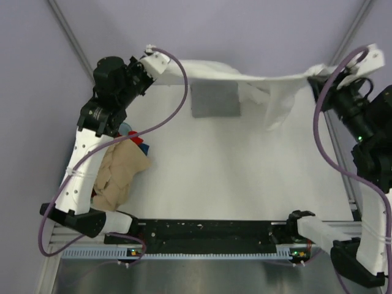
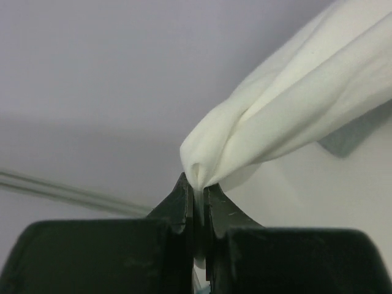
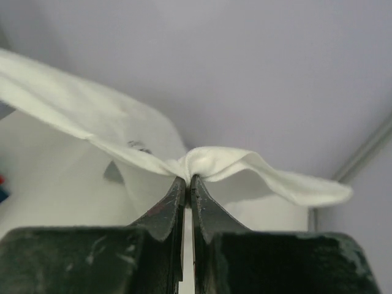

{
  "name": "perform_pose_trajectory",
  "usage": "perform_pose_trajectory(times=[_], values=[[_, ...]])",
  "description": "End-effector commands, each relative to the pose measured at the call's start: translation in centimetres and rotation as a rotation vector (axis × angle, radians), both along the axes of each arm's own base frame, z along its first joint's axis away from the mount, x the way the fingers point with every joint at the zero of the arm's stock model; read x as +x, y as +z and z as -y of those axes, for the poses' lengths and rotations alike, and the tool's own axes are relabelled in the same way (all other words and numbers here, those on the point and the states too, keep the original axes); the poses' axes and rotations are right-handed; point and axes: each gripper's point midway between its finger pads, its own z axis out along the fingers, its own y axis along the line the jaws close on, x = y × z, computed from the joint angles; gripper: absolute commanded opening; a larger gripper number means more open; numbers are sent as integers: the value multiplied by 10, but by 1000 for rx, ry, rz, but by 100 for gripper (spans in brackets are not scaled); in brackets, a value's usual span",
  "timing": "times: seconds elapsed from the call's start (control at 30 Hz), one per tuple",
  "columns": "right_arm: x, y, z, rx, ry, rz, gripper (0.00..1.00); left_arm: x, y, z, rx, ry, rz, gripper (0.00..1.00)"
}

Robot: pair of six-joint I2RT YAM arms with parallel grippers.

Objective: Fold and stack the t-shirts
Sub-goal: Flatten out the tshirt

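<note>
Item 1: white t-shirt (image 1: 245, 76), stretched in the air across the far side of the table (image 1: 233, 184); left gripper (image 2: 195, 191) clamped on 1 end, right gripper (image 3: 188, 182) clamped on the other (cloth bunched at both); item 2: grey t-shirt (image 1: 214, 101), flat on the table below.

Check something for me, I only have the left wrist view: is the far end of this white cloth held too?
Observer: Yes, the right gripper is shut on the white t-shirt, stretched between both arms.
Operator: And the grey patch behind it?
Observer: A grey t-shirt, folded flat on the table.
Operator: Anything else on the table?
Observer: A tan cloth heap beside the left arm.
</note>
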Motion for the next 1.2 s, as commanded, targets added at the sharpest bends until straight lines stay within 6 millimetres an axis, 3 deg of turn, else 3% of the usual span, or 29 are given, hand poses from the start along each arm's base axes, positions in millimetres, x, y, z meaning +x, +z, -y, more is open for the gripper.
perform_pose_trajectory(times=[0.0, 0.07, 0.13, 0.2, 0.27, 0.33, 0.4, 0.47, 0.63, 0.7, 0.77, 0.97, 1.1, 1.17], values=[[-24, -135, -104, -76, 551, -314, 0, 3, -105, -37, 157, 131, -202, 0], [-45, -204, -138, -116, 666, -477, 0, -1, -160, -49, 204, 163, -307, 0], [-66, -290, -165, -173, 719, -708, 0, -6, -218, -63, 265, 208, -399, 0], [-89, -357, -192, -213, 748, -915, 0, -16, -283, -80, 351, 262, -486, 0], [-119, -410, -219, -263, 792, -1097, 0, -32, -339, -91, 421, 282, -567, 0], [-144, -450, -236, -374, 797, -1222, 1, -44, -368, -100, 451, 296, -618, 0], [-163, -468, -249, -433, 814, -1288, 25, -57, -389, -104, 455, 298, -676, 0], [-171, -471, -256, -439, 826, -1312, 35, -64, -398, -106, 456, 303, -704, 0], [-135, -439, -237, -307, 622, -1178, 56, -76, -403, -109, 452, 297, -724, 0], [-112, -435, -213, -199, 471, -1162, 61, -77, -403, -109, 446, 295, -723, 0], [-84, -440, -174, -72, 247, -1151, 66, -79, -404, -108, 436, 294, -731, 0], [-27, -480, -43, 387, -376, -1105, 74, -85, -407, -104, 412, 277, -765, 0], [-1, -502, 1, 567, -531, -1017, 72, -86, -407, -101, 407, 259, -767, 0], [1, -522, 4, 588, -545, -1073, 67, -86, -408, -100, 406, 255, -769, 0]])
